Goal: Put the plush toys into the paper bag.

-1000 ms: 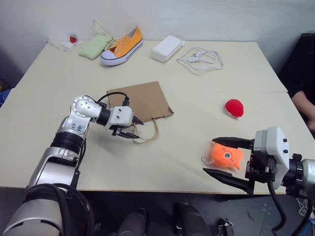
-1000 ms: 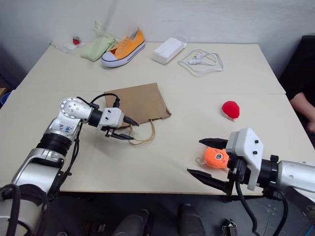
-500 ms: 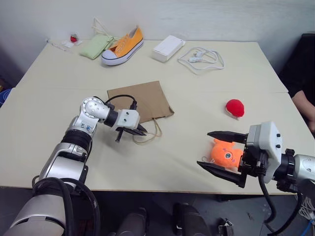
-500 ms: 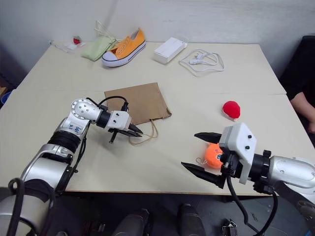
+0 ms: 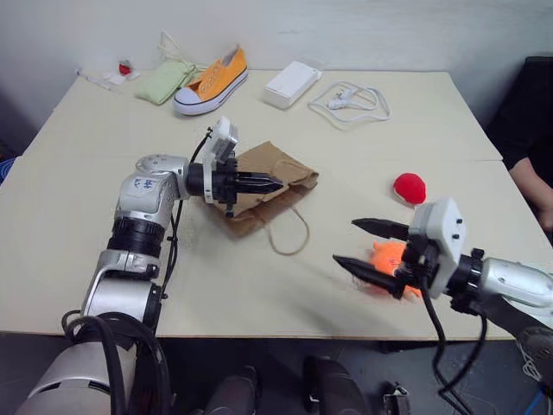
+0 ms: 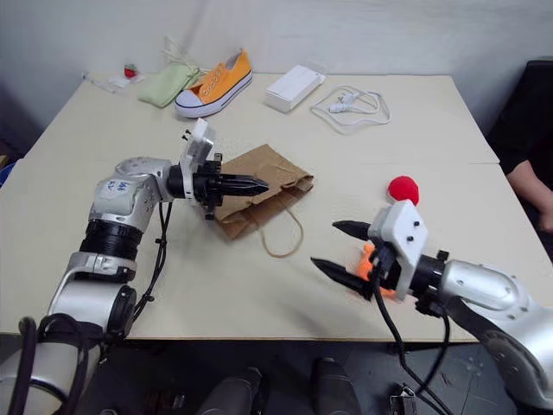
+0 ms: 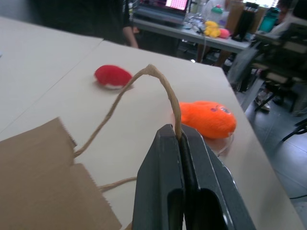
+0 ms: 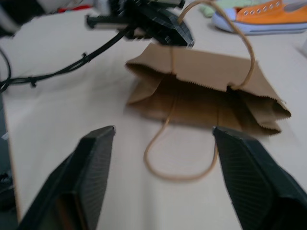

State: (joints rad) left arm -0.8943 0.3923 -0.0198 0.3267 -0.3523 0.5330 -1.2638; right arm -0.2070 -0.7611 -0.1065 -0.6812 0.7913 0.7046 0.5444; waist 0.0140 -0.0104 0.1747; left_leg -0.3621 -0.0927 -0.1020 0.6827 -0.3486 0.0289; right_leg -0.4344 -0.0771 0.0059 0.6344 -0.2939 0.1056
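The brown paper bag (image 5: 294, 173) lies at the table's middle, its upper side raised and its mouth gaping toward my right gripper. My left gripper (image 5: 275, 183) is shut on one twisted handle (image 7: 165, 91) and points level at the mouth. The other handle loop (image 5: 294, 233) rests on the table. The orange plush toy (image 5: 390, 257) sits on the table beneath my right gripper (image 5: 344, 241), which stands open above it. The red plush toy (image 5: 409, 186) lies beyond, toward the right edge.
At the back of the table stand an orange sneaker (image 5: 212, 82), a pale green pouch (image 5: 160, 84), a white box (image 5: 292, 84) and a coiled white cable (image 5: 350, 99). A person (image 5: 531, 156) sits at the right edge.
My left gripper shut on the bag's handle, rose and turned, lifting the bag's top so the mouth opened. My right gripper advanced over the orange toy and its fingers narrowed.
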